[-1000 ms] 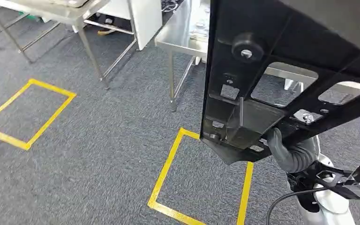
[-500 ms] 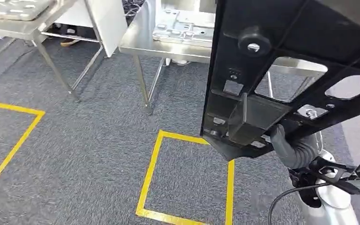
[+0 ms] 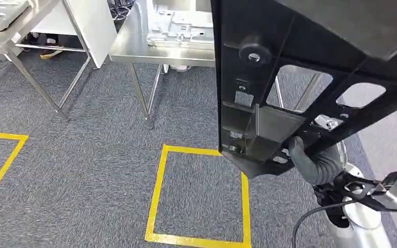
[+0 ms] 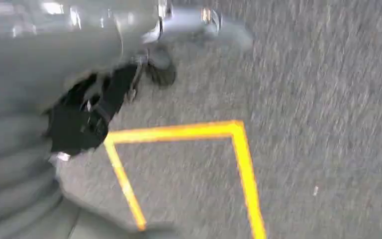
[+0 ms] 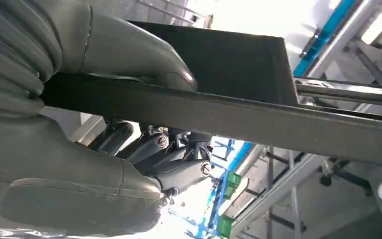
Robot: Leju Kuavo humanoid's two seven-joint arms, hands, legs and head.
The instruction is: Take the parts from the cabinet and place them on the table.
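— Hand on the right arm is sitting nearest the camera, isn't it? What is it doing?

— Its grey thumb is pressing one face of the black part and its darker fingers are curling against the other, so it is clamping the part's lower edge. The part is riding high in the head view, running off the top and right edges.

— And the left hand?

— A blurred grey ribbed cover is crowding the left wrist view; I cannot tell how its fingers are lying.

— What is lying under the part?

— Grey carpet with 2 yellow tape squares: one just below the part, half hidden by it, the other cut off at the left edge.

— Farther out?

— A steel table is standing beyond the near square, carrying a pale metal plate that is partly hiding behind the part. Another table is standing further left, also cut off.
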